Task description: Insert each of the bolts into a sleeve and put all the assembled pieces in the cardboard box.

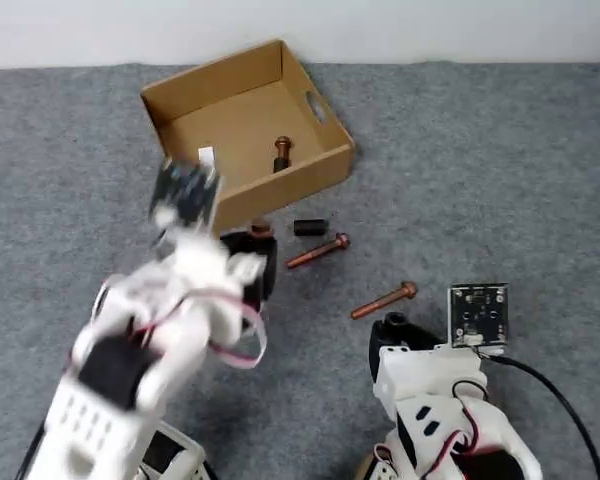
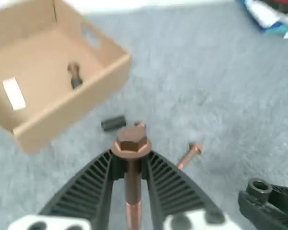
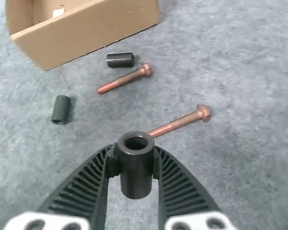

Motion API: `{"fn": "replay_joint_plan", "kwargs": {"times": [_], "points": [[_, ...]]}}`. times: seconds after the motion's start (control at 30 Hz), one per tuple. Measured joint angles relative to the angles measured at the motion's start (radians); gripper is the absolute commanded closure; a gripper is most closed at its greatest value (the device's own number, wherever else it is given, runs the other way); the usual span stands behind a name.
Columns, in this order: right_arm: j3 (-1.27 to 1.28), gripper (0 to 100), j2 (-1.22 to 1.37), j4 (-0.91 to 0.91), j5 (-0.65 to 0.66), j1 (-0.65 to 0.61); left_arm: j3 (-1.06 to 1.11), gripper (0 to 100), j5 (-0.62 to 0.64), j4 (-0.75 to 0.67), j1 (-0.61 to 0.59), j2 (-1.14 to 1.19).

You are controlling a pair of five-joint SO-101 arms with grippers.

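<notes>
My left gripper (image 2: 131,159) is shut on a copper bolt (image 2: 131,178), held head-up above the carpet in front of the cardboard box (image 2: 81,103). From above, the same gripper (image 1: 257,248) is just short of the box's front wall (image 1: 280,190). My right gripper (image 3: 135,154) is shut on a black sleeve (image 3: 136,167) with its bore facing up; in the high view it (image 1: 392,326) is at the lower right. Two loose bolts (image 3: 125,79) (image 3: 180,122) and two loose sleeves (image 3: 120,60) (image 3: 61,109) lie on the carpet. One bolt with a sleeve on it (image 1: 282,155) lies inside the box.
Grey carpet (image 1: 500,170) covers the table, with free room to the right of the box. A white label (image 1: 206,155) is stuck to the box floor. Coloured clutter (image 2: 271,17) lies far off past the carpet.
</notes>
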Motion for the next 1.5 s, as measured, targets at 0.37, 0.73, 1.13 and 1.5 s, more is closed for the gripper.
{"fn": "replay_joint_plan", "kwargs": {"times": [0.37, 0.73, 1.13, 1.5], "points": [[0.002, 99.1, 0.000, -0.021, 0.187, -0.264, 0.338, 100, -0.008, -0.107, 0.000, -0.569], [0.097, 99.1, 0.006, -0.158, 0.305, -0.491, 0.338, 100, 0.216, -0.170, 0.051, -0.597], [0.097, 99.1, 0.002, -0.164, 0.305, -0.506, 0.381, 100, 0.229, -0.180, 0.233, -0.603], [0.097, 99.1, 0.015, -0.164, 0.305, -0.508, 0.491, 100, 0.229, -0.180, 0.247, -0.605]]}}
